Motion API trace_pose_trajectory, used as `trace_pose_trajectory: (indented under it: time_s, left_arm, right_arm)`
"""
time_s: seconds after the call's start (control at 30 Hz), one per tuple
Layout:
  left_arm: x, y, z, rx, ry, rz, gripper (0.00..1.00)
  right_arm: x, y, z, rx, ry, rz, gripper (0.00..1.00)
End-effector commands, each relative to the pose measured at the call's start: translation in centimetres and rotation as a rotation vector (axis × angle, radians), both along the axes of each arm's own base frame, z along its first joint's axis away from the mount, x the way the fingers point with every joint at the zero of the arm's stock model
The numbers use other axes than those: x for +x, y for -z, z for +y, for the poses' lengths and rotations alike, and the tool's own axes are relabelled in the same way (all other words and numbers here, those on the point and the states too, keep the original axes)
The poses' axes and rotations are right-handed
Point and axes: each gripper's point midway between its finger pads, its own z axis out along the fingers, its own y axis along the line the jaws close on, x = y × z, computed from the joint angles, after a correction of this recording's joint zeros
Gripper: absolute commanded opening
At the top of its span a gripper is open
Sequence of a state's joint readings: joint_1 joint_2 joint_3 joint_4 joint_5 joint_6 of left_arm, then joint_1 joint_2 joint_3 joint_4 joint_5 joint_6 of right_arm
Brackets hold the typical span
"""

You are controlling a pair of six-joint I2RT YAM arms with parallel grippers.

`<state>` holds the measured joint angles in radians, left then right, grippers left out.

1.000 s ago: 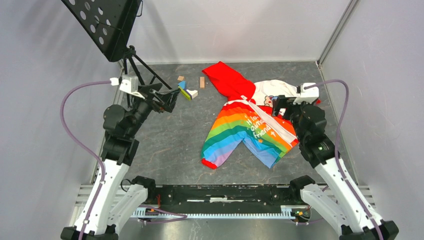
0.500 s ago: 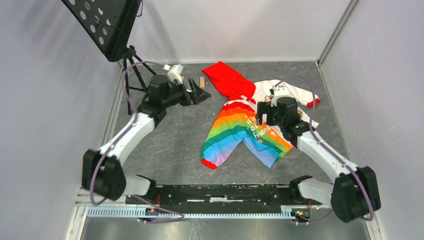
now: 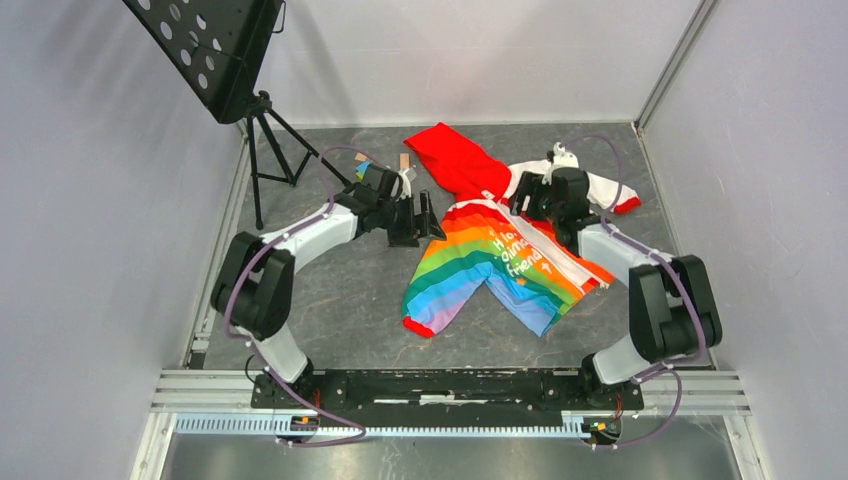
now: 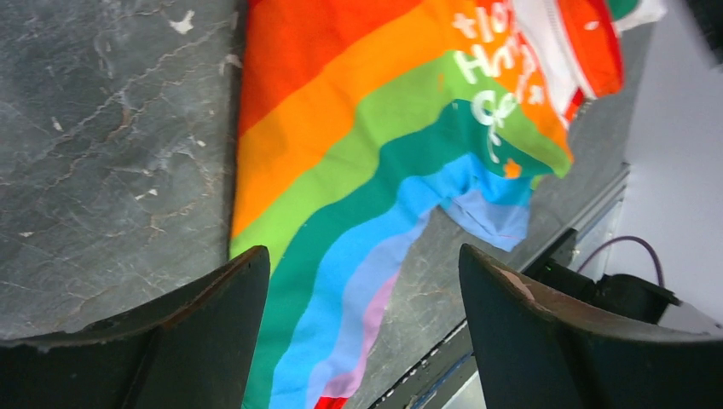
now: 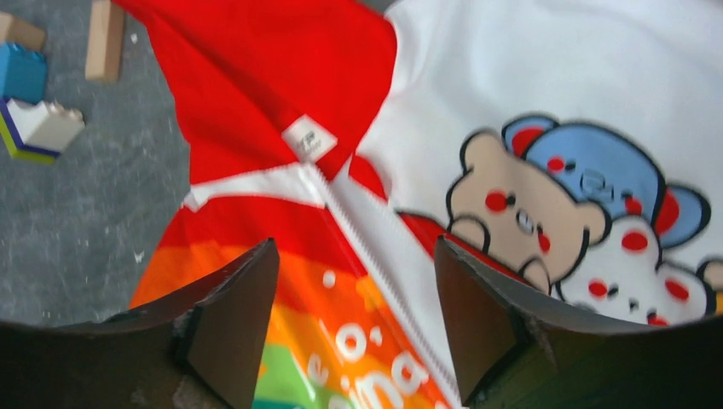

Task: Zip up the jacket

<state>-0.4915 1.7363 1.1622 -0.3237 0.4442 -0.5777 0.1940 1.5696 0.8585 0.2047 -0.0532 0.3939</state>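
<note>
Black right gripper: its fingers are standing spread and pinching nothing, and it is hanging over the collar end of the jacket.
Under the right gripper: the white zipper is running away from the collar toward 5 o'clock, passing between the two fingers in the right wrist view.
Around it: the red hood is lying at 11 o'clock, and the cartoon bear is showing at 3 o'clock on a white panel.
Left gripper: its fingers are also gaping wide and gripping nothing. It is hovering at the 9 o'clock edge of the rainbow front, near the shoulder.
Jacket placement: it is lying flat on the grey table, right of centre, with the hood pointing to 11 o'clock and the hem trailing to 5 o'clock.
Clutter: toy blocks and a wooden piece are sitting at 10 o'clock of the hood, apart from the cloth.
Progress: judging by the free fingers, the zipping is only beginning. Both arms are lining up over the garment. No slider is showing clearly, so I cannot tell whether any teeth are joined.
Remaining: the slider is needing to be found, one side is wanting pinning, and the pull along the zipper is waiting to be made.
</note>
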Motion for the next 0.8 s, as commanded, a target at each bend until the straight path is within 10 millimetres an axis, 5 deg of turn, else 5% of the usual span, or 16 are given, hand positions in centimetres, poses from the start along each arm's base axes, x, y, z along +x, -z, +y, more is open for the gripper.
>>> trace_pose_trajectory:
  time_s: [0.0, 0.13, 0.3, 0.47, 0.67, 0.77]
  left_arm:
    - [0.3, 1.2, -0.4, 0.053, 0.001, 0.036, 0.86]
    - [-0.1, 3.4, -0.5, 0.088, -0.003, 0.076, 0.85]
    - [-0.7, 6.0, -0.5, 0.111, -0.016, 0.157, 0.68]
    - [-1.2, 7.4, -0.4, 0.117, -0.029, 0.199, 0.66]
    - [-1.7, 8.7, 0.9, 0.186, -0.041, 0.21, 0.54]
    - [-2.2, 9.3, 2.4, 0.263, -0.052, 0.205, 0.37]
  right_arm:
    - [4.0, -1.8, 1.0, 0.038, -0.058, -0.134, 0.68]
    - [5.4, -0.1, 2.4, 0.042, -0.137, -0.136, 0.63]
    - [6.4, 2.5, 3.7, 0.034, -0.207, -0.054, 0.6]
    - [6.6, 4.0, 5.3, 0.054, -0.246, -0.007, 0.55]
    - [5.7, 5.4, 10.0, 0.174, -0.351, 0.018, 0.49]
    - [4.8, 5.2, 12.6, 0.263, -0.403, -0.011, 0.47]
